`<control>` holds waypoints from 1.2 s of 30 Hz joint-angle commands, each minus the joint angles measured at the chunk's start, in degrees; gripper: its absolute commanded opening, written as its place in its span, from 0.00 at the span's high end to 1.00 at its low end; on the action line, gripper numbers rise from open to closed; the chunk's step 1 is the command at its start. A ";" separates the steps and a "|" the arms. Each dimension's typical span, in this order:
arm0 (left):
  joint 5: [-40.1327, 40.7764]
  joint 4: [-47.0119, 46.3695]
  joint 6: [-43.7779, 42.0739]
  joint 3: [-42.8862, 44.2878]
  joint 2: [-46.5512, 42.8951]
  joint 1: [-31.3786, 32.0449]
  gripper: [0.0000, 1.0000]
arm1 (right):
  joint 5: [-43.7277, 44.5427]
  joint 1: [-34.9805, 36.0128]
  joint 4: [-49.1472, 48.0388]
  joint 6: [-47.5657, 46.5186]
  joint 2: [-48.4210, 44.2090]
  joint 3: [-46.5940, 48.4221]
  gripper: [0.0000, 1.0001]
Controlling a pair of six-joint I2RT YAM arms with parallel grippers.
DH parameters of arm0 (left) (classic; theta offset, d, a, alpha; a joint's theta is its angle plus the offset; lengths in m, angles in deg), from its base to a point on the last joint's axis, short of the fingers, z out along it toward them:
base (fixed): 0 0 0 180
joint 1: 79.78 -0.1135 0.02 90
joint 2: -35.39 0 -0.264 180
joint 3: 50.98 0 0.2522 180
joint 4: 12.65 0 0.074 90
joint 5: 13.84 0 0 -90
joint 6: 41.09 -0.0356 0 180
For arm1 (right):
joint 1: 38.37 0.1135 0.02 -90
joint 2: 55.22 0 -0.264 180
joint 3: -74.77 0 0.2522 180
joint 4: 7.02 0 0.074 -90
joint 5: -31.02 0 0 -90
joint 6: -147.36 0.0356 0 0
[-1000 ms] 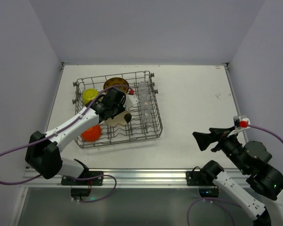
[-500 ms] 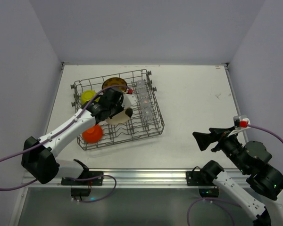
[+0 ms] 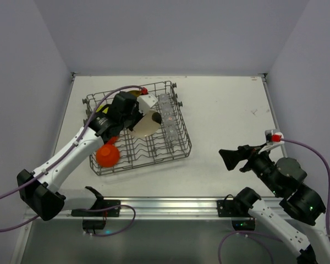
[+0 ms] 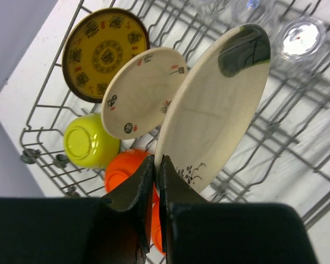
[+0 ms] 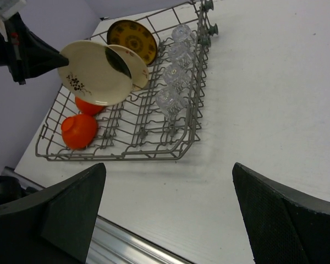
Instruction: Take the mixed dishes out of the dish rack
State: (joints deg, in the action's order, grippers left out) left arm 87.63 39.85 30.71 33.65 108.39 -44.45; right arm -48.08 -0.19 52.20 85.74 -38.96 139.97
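My left pincer clamps the cream plate by its rim, tilted above the rack to clear its wires.

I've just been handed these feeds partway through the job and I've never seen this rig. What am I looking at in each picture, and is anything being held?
You have two robot arms bolted at the near edge of a white table, each ending in two fingers. The wide picture comes from a fixed camera above and behind the arms. The other two pictures come from small cameras on the wrists, so each shows its own fingers up close.

On the table stands a grey wire dish rack. The left fingers are shut on the rim of a cream plate, raised and tilted over the rack. In the rack sit a second cream plate, a brown-gold patterned plate, a lime-yellow bowl, two orange bowls and a row of clear glass cups.

The right fingers are open and hold nothing.
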 commanded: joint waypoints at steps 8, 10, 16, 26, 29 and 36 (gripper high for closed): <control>-32.10 -18.38 29.15 -6.95 -12.06 0.26 1.00 | -16.05 -0.20 -19.42 -0.17 12.83 -2.48 0.04; -36.74 -22.37 36.10 -12.23 -13.22 0.26 1.00 | -17.66 -0.20 -23.12 -0.61 15.11 -2.66 0.05; -39.15 -32.32 49.21 -22.00 -15.33 0.44 1.00 | -21.17 -0.20 -25.67 -3.24 23.11 -0.82 0.19; -37.21 -36.89 56.25 -27.89 -19.20 0.53 1.00 | -16.08 -0.12 -23.30 -5.18 30.42 1.38 0.47; -38.62 -38.99 57.13 -28.50 -18.94 0.53 1.00 | -15.99 -0.12 -23.39 -5.79 30.51 1.21 0.56; -41.27 -42.96 57.57 -29.39 -18.23 0.53 1.00 | -17.76 -0.12 -26.73 -5.44 29.28 -0.64 1.00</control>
State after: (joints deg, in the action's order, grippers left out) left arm 49.38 2.98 87.00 4.16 90.44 -44.23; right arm -66.20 -0.17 29.36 80.69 -8.58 138.79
